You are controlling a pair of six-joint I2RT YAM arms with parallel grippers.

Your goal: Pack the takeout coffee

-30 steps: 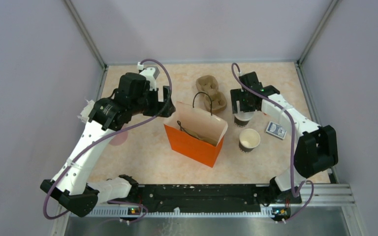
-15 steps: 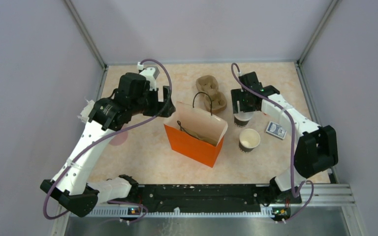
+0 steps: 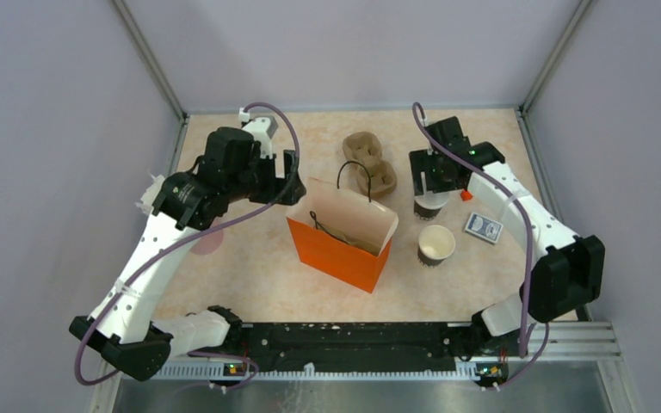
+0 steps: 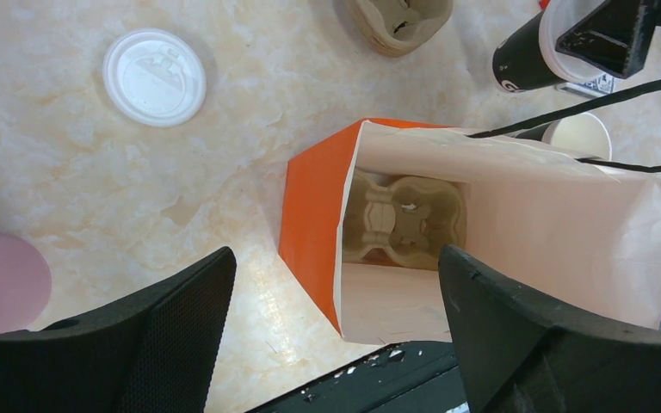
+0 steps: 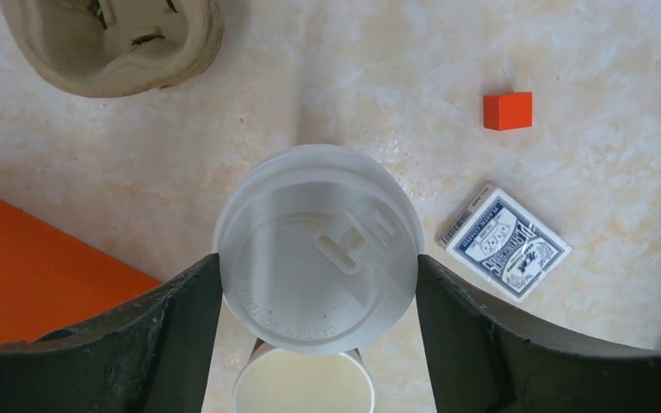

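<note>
**A:** How do we expect the takeout coffee (image 5: 318, 232), a small paper cup under a round white plastic lid, to handle?

**B:** We judge it light, thin-walled and easy to crush, and the lid could pop off. We would hold it just under the stiff rim.

**A:** Where is it, and which way does it point?

**B:** It is in the table's right half, nearer the far edge. It stands upright with the lid up, so its long axis is vertical. Our right gripper (image 5: 317, 271) has its jaws closed against the lid's rim. Our left gripper (image 4: 334, 258), jaws wide apart, hangs over the tall orange paper bag (image 4: 310, 206) mid-table.

On the marbled table (image 3: 250, 267) we list: orange bag (image 3: 336, 254), pulp tray (image 3: 370, 159), open paper cup (image 3: 436, 244), card deck (image 3: 483, 227), orange block (image 3: 466, 194), white lid (image 4: 153, 77), pink disc (image 4: 4, 280) (cut by the frame edge).
</note>
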